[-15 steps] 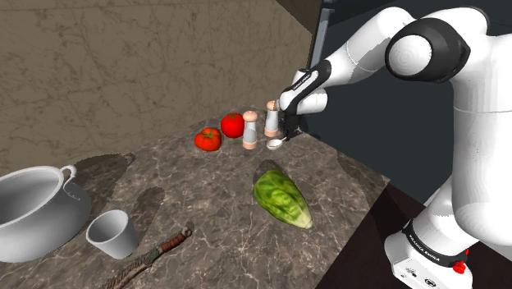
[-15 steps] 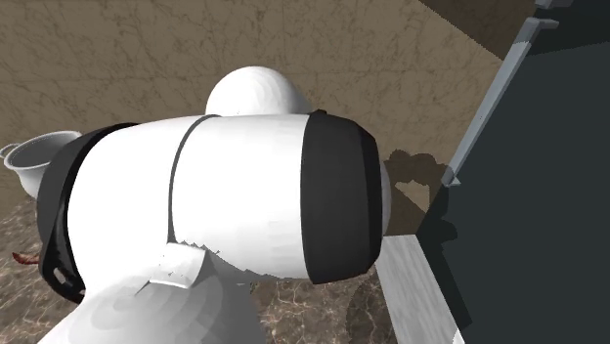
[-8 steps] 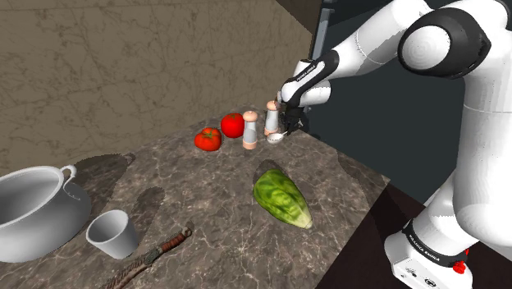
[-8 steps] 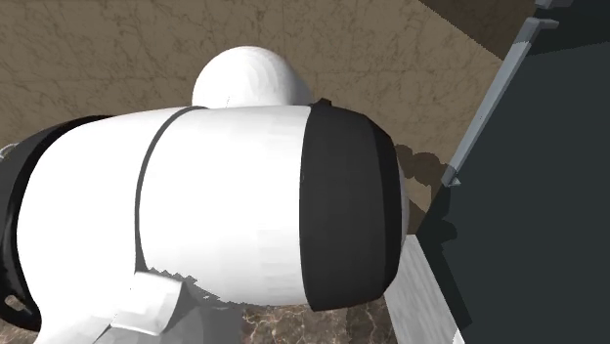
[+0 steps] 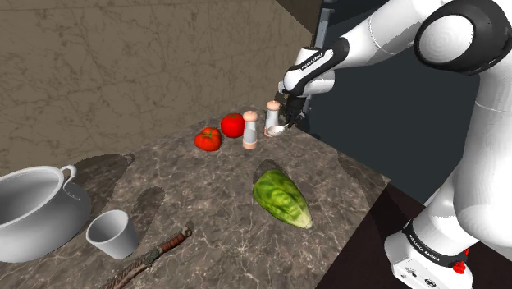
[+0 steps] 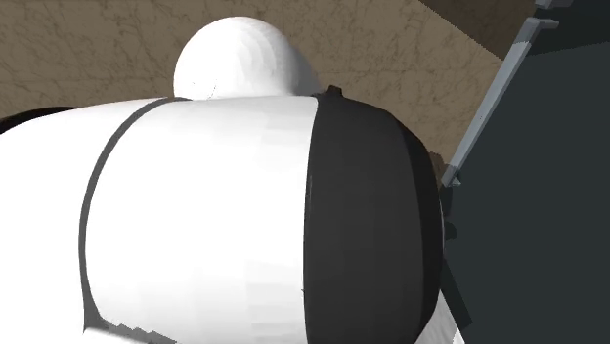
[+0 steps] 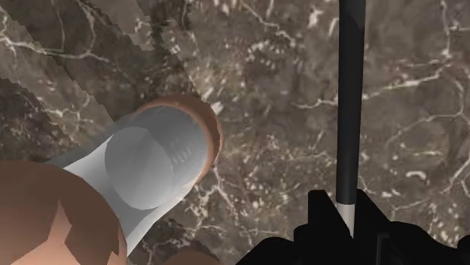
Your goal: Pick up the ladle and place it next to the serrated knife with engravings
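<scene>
My black gripper (image 5: 290, 116) hangs over the far right corner of the marble counter (image 5: 205, 193), shut on the ladle. The ladle's small white bowl (image 5: 276, 129) dangles just below the fingers, clear of the counter, beside the shakers. In the wrist view the ladle's thin dark handle (image 7: 347, 98) runs straight out from between my gripper (image 7: 345, 217) fingers. The serrated knife (image 5: 154, 253), reddish-brown and dark, lies near the counter's front edge at the shoulder view's lower left, far from the gripper.
Two shakers (image 5: 250, 130) (image 5: 271, 116) stand close to the ladle; one (image 7: 154, 162) looms beside the fingers. Two tomatoes (image 5: 220, 131), a green lettuce (image 5: 282, 197), a white cup (image 5: 112, 233) and a grey pot (image 5: 33, 209) sit on the counter. My arm (image 6: 225, 225) blocks the second exterior view.
The gripper has risen with the ladle, whose bowl has left the counter. The arm's elbow has swung up and covers more of the second exterior view.
</scene>
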`<action>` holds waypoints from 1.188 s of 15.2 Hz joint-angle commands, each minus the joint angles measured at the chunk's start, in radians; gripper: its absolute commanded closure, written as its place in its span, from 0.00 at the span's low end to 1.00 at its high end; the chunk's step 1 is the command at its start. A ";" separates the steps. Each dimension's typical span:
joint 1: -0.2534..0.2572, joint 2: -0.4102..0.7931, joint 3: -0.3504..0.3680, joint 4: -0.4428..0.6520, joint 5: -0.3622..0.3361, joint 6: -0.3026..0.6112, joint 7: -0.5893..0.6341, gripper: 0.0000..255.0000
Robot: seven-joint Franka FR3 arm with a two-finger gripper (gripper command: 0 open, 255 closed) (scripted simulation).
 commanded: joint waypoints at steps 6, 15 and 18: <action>0.079 -0.111 -0.001 -0.122 -0.059 0.024 0.108 1.00; 0.226 -0.273 0.047 -0.340 -0.172 0.102 0.375 1.00; 0.268 -0.314 0.077 -0.392 -0.207 0.117 0.473 1.00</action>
